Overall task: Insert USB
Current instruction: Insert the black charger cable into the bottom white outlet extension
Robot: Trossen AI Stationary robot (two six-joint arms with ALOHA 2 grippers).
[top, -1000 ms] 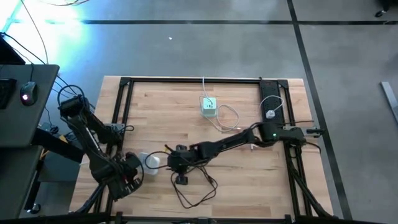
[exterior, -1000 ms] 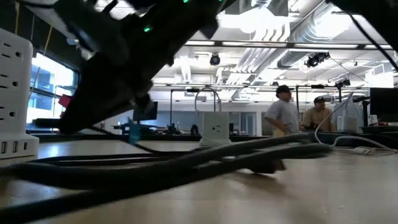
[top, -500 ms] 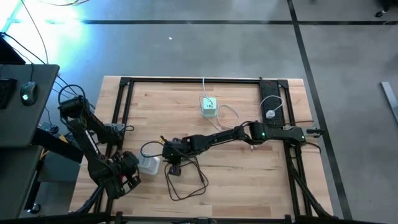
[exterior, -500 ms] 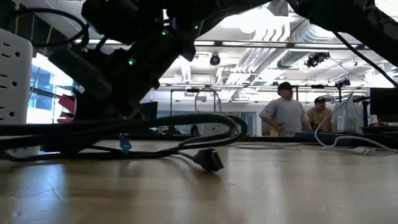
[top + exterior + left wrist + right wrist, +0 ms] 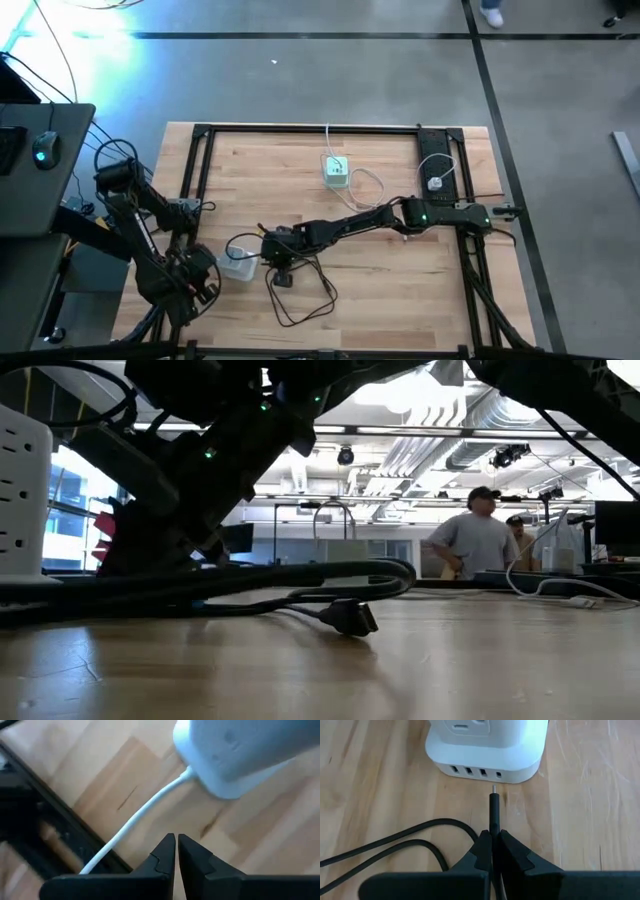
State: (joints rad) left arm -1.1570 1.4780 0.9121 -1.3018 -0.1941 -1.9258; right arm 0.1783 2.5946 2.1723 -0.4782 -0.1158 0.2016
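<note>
On the pale wooden plank table (image 5: 400, 290), near its front left part, the right gripper (image 5: 268, 247) reaches far across from the right side. Its jaws are pinching the thin black USB cable plug (image 5: 494, 812), which sticks out straight ahead of the fingertips with its small metal tip bare. In the right wrist view that tip points at the row of ports on the low edge of the white rounded power strip block (image 5: 485, 747) and stops just short of it, apart from the housing, lined up near the rightmost small port. The rest of the black cable (image 5: 300, 295) trails in loose loops on the table in front of the gripper; in the low view it lies across the wood, and a second black connector (image 5: 350, 617) rests flat on the surface.

The left gripper (image 5: 176, 851) sits at the table's front left corner, just beside the same white block (image 5: 240, 750), jaws pressed together on nothing, above the block's white cord (image 5: 135, 822).

A second white charger cube (image 5: 336, 170) with a white cord stands well apart near the table's back middle. Beyond the table, a person (image 5: 478, 545) stands in the room.
</note>
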